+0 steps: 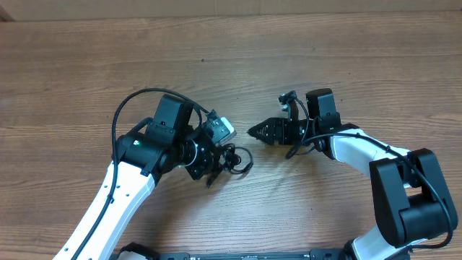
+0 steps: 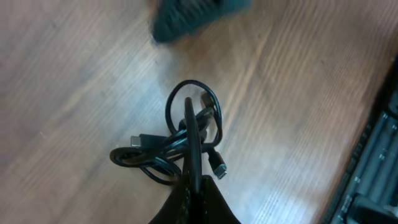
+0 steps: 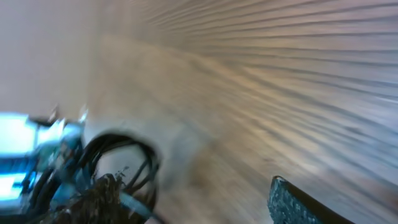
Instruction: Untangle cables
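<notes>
My arms (image 1: 108,193) are white with black joints, my jaws black. The cables (image 2: 152,149) are black; the worktop (image 1: 216,43) is brown, wood-grained.

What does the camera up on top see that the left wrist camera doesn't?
Only the overhead view shows both robot arms whole, the left arm and the right arm. Only the left wrist view shows the small plug ends up close and the left gripper shut on the cables. Both show the tangled black cables held above the wooden table, with the right gripper close by, though it is blurry from the wrist.
</notes>
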Available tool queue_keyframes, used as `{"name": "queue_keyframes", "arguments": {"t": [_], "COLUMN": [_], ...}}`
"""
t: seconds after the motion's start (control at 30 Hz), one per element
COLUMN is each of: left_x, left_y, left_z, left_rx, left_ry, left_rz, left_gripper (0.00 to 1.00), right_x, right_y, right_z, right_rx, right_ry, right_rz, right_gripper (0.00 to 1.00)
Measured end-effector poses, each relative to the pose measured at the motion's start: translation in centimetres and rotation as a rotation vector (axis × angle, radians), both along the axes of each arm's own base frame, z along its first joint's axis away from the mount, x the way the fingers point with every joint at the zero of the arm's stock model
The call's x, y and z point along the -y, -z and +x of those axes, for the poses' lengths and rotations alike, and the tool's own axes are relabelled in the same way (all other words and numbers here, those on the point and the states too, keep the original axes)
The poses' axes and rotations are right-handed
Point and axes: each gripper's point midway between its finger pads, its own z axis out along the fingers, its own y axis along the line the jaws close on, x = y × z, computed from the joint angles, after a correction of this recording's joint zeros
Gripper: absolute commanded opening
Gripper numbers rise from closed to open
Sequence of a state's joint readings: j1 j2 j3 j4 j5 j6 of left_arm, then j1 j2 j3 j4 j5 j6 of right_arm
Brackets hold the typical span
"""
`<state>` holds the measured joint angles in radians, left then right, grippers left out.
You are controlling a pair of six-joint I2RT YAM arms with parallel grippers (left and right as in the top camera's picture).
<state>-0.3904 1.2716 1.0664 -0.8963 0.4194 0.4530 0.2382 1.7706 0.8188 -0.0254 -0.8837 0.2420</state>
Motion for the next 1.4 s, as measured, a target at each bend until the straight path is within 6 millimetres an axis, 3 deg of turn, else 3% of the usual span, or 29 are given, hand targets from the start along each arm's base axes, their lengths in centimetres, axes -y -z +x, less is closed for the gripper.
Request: {"name": "queue_keyframes", "arguments": {"t": [0.33, 0.53, 0.87, 1.03, 1.17, 1.4], "left_x": [1.0, 1.4, 2.1, 2.1, 2.2, 2.0], "left_y": [-1.5, -1.7, -2.1, -2.2, -2.2, -1.9], "left_z": [2.3, 2.1, 1.6, 1.6, 1.6, 1.3], "left_rx": [0.118, 0.107, 0.093, 0.080, 0.073, 0.033], "left_ry": [0.000, 0.015, 0.040, 0.026, 0.017, -0.015], "left_rz": [-0.048, -0.080, -0.121, -0.129, -0.133, -0.136], "left_gripper": [0.04, 0.04, 0.04, 0.04, 0.04, 0.04], "right_x": [-2.2, -3.1, -3.2, -3.2, -3.2, -3.1], "right_y": [-1.6, -1.8, -1.6, -1.5, -1.5, -1.4], "right_z": [-2.4, -3.2, -3.6, -3.8, -3.9, -3.8], "right_rx": [0.075, 0.103, 0.088, 0.081, 0.080, 0.057], "right_ry": [-0.177, -0.227, -0.236, -0.239, -0.240, -0.226], "right_rz": [0.098, 0.105, 0.103, 0.100, 0.099, 0.097], "right_gripper": [0.72, 0.53, 0.53, 0.34, 0.04, 0.04]}}
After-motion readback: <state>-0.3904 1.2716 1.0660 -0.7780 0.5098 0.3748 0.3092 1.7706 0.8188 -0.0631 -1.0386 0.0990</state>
